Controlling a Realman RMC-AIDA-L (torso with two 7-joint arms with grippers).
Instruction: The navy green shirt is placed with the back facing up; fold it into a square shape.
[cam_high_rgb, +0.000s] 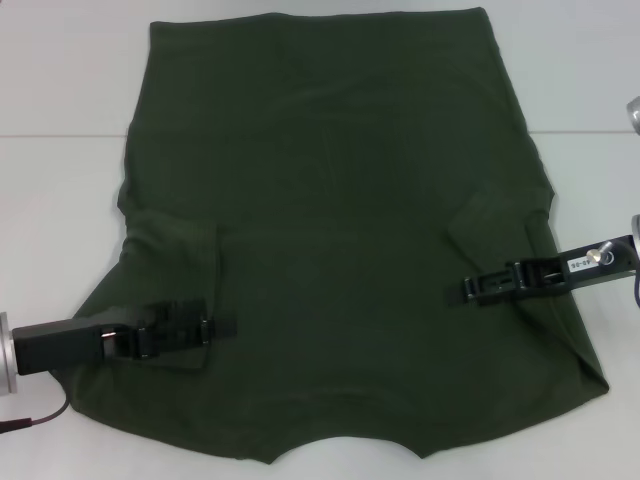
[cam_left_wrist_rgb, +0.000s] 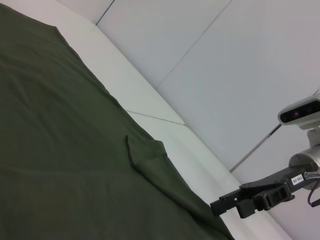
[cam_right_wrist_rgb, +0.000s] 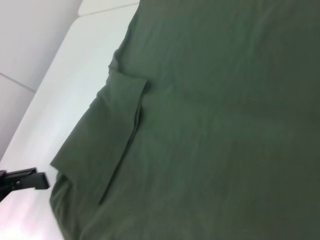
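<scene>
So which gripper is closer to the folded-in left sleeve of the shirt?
Left. The left gripper sits at the lower edge of the folded-in left sleeve of the navy green shirt. The right gripper is across the shirt, by the other sleeve.

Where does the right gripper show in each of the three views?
Head view: the right gripper reaches in from the right edge over the navy green shirt.
Left wrist view: lower right, at the shirt's edge.
Right wrist view: not visible.
Shared landmark: the folded-in right sleeve.
</scene>
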